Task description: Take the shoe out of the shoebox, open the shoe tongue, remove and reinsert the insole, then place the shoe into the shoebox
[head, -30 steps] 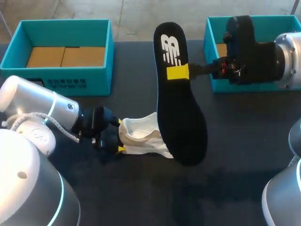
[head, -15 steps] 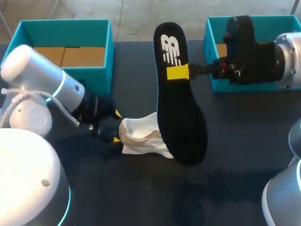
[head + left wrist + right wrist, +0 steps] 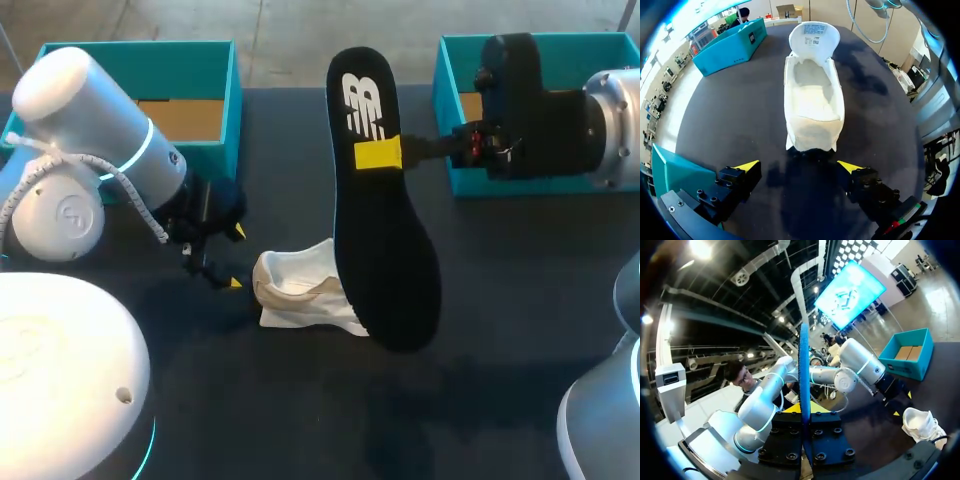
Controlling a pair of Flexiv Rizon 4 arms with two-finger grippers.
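While right jaws clamp the insole [image 3: 385,200] edge-on, white shoe [image 3: 812,95] lies just ahead of left jaws, spread apart

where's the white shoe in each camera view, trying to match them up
Head view: shoe mid-table, partly behind the raised black insole, just right of the left gripper.
Left wrist view: shoe straight ahead of the open left gripper, not touching it.
Right wrist view: shoe on the table close beside the left gripper.
Shared landmark: the left gripper's yellow tips next to the shoe.
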